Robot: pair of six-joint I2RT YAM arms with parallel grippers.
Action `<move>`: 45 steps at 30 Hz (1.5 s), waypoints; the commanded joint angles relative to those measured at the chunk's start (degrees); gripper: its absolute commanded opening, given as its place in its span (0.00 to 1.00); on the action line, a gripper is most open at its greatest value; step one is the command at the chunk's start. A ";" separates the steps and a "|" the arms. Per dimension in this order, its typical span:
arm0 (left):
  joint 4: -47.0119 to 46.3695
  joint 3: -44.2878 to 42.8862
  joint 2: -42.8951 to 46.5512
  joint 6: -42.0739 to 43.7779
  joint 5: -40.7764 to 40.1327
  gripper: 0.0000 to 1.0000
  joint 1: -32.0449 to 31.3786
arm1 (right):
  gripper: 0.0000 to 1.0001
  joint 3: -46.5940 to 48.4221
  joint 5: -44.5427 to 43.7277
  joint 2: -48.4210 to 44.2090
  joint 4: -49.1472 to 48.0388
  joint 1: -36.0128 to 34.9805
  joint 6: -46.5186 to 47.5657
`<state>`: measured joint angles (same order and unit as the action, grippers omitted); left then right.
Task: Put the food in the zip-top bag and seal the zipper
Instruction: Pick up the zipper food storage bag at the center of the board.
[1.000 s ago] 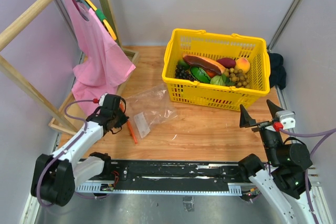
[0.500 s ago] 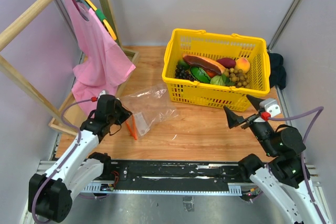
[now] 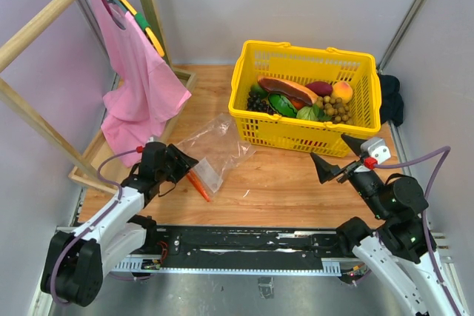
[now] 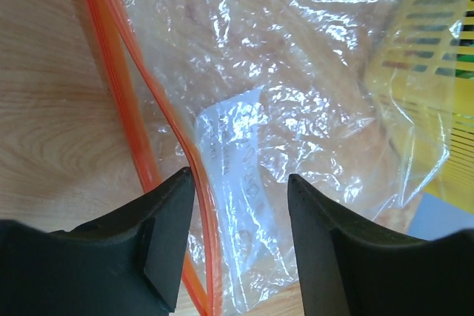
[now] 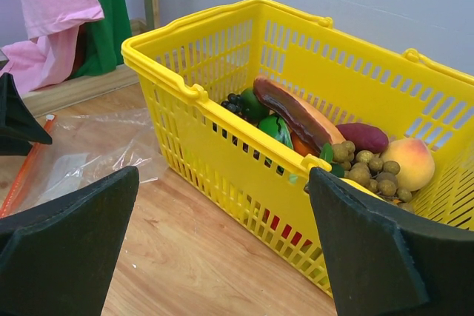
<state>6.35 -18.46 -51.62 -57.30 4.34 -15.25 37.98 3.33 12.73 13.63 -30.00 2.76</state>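
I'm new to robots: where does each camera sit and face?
Top external: above and behind, looking down on the table; both arms show.
Left wrist: on the left arm, looking down at the zip-top bag; the left pincer shows.
Right wrist: on the right arm, facing the yellow basket; the right pincer shows.
Shared: both wrist views catch bag and basket.

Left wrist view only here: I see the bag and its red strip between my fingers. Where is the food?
Observer: All in the basket, to the right of the bag and farther back.
Operator: And the right hand?
Observer: The right hand is open and empty, hovering before the basket's near wall.
Operator: Nearest food to it?
Observer: The tan balls and peach, at the basket's right end.
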 commanded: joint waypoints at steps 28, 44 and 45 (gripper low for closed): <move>-13.97 3.51 4.34 -4.68 7.13 0.15 -0.74 | 0.98 0.31 13.95 4.35 -5.73 -0.67 -2.61; -7.37 -8.04 11.45 -4.49 3.73 0.00 -7.29 | 0.98 7.56 21.78 25.12 -7.71 -1.10 -8.62; -6.64 -9.22 11.19 -4.42 2.18 0.00 -8.39 | 0.98 8.40 22.36 26.85 -7.55 -1.42 -8.72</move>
<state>-2.37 -22.61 -40.38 -62.04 10.11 -20.18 42.37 22.57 34.48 8.27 -30.09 -3.40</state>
